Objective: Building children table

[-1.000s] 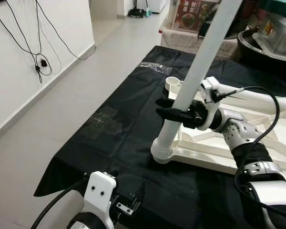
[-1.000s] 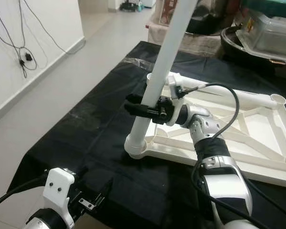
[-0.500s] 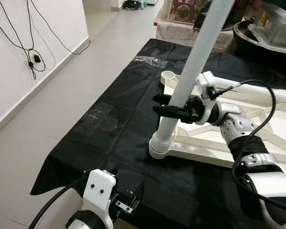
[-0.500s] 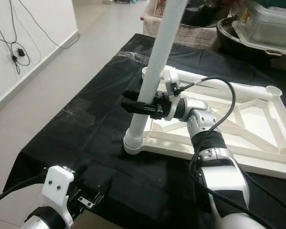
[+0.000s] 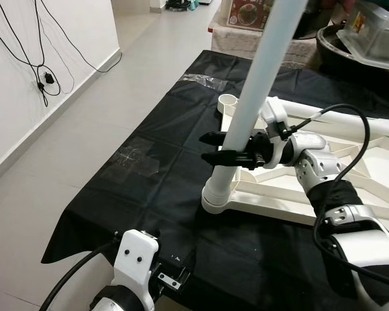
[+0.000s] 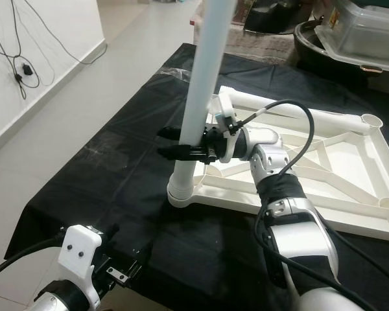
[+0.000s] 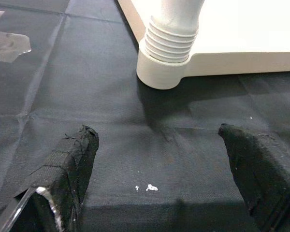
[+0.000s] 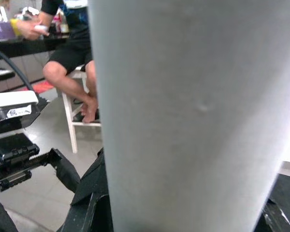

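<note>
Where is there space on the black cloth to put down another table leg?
The black cloth lies bare between its wall-side edge and the white leg. It is crowded where the white tabletop lies and the right gripper clamps that leg.

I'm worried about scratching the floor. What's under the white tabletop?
A black cloth lies under the upturned tabletop and spreads well beyond it. The floor directly beneath is covered, so it cannot be seen.

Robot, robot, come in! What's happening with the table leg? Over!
Right gripper clamped round white leg, seated upright in tabletop corner socket. Left gripper open, low over black sheet.
</note>
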